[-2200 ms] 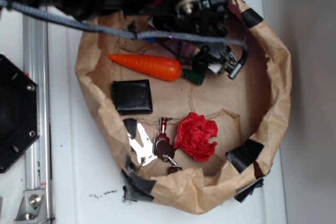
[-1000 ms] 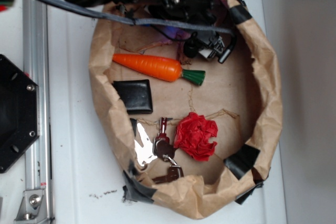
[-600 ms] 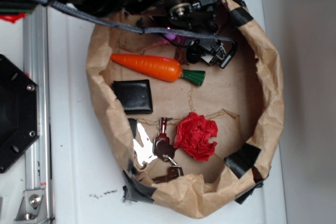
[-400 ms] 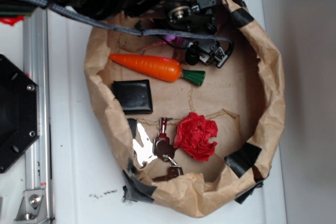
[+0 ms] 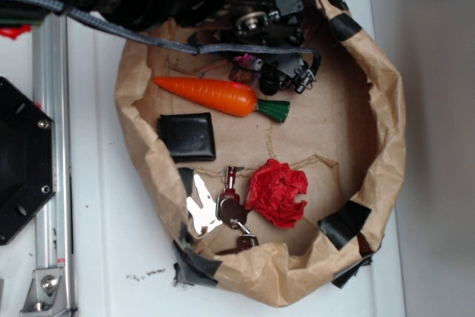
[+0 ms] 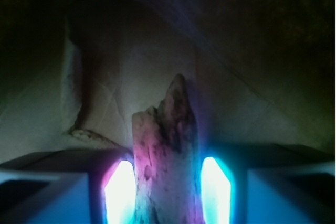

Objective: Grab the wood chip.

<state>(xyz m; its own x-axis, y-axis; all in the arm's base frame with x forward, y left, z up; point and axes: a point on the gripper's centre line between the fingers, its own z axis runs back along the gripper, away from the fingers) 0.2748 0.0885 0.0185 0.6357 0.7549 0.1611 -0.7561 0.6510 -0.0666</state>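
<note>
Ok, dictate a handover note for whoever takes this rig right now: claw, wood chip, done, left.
Claw: down in the far end of the brown paper bin, pads either side of the rough tan wood chip; whether it is clamped cannot be told.
Wood chip: between the glowing pads in the wrist view, hidden under the arm in the exterior view.
Done: claw lined up on the chip.
Left: confirm the grip, then lift.

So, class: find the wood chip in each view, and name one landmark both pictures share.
Exterior: not visible; the arm covers the spot at the bag's top edge.
Wrist: wood chip bottom centre, between the glowing pads.
Shared landmark: the brown paper bag, seen in the wrist view as the creased paper behind the chip.
</note>
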